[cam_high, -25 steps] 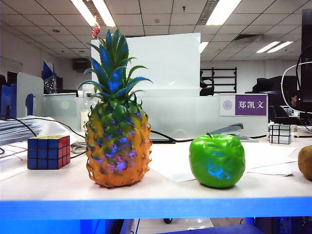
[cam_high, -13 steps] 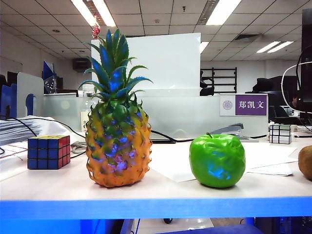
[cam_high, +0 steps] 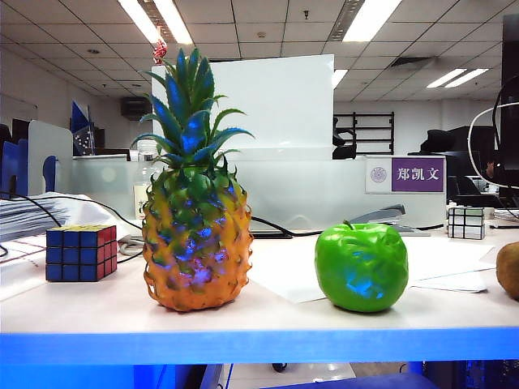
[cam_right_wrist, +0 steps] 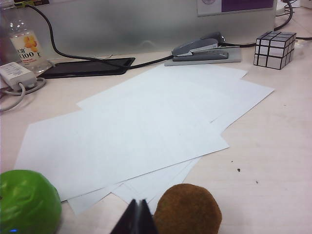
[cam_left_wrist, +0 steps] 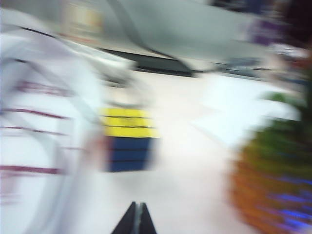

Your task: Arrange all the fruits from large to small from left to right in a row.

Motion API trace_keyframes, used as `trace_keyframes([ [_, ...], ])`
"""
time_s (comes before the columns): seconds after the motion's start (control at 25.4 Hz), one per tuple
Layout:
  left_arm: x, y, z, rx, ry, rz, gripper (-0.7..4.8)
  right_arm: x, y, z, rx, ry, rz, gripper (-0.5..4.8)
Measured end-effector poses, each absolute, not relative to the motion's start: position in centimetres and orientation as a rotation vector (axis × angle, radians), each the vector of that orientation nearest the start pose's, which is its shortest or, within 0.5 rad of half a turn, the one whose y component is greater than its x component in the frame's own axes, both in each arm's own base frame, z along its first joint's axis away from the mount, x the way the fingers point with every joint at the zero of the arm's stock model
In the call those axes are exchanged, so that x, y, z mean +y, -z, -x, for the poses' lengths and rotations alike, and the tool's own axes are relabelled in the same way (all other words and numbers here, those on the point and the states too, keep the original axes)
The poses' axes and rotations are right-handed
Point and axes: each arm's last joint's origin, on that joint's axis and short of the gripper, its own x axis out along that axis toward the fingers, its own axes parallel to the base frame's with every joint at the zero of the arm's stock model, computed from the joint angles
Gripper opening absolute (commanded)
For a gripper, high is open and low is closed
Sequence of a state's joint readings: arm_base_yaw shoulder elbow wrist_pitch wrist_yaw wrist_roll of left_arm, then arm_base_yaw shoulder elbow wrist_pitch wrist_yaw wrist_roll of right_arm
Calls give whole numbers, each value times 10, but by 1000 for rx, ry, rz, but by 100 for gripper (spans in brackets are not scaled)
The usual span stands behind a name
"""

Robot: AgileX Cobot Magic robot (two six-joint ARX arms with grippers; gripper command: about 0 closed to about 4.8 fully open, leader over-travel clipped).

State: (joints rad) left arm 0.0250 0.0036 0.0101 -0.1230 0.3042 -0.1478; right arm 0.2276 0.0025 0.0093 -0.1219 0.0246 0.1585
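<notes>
Pineapple [cam_high: 195, 231] — tall, orange-yellow, spiky crown; stands upright at the left of the row on the bench [cam_high: 259, 320]. Looks like a hard moulded replica: probably light, stiff, top-heavy; best taken low around the knobbly body, not by the crown.

Apple [cam_high: 361, 267] — glossy green, mid-sized, right of the pineapple and well apart from it. Smooth skin likely slippery; grip across its widest part.

Kiwi [cam_high: 508, 269] — small, fuzzy brown, cut by the exterior view's right edge. Rough surface should hold well. Order already reads large to small.

Left end effector [cam_left_wrist: 134, 220] — fingers pressed together, empty, aimed towards the dark puzzle cube [cam_left_wrist: 129, 139], the pineapple off to the right; view heavily blurred.

Right end effector [cam_right_wrist: 137, 218] — pressed together, empty, just beside the kiwi, the apple near its other side.

Views differ — only the right wrist view shows the whole kiwi and the paper sheets [cam_right_wrist: 146, 131] spread out; only the exterior shows the row complete. Neither arm appears there.
</notes>
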Motion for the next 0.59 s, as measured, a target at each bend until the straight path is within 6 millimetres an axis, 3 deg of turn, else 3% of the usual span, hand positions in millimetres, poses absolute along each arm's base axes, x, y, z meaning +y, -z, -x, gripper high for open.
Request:
trace_keyframes([
  [0.16,0,-155,-97,121,67,112,-4,21,-155,-94,130,-193,-143,-5],
  [0.59,4,-162,-97,40,-1,59,-4,21,-155,-94,130,-193,-143,-6],
])
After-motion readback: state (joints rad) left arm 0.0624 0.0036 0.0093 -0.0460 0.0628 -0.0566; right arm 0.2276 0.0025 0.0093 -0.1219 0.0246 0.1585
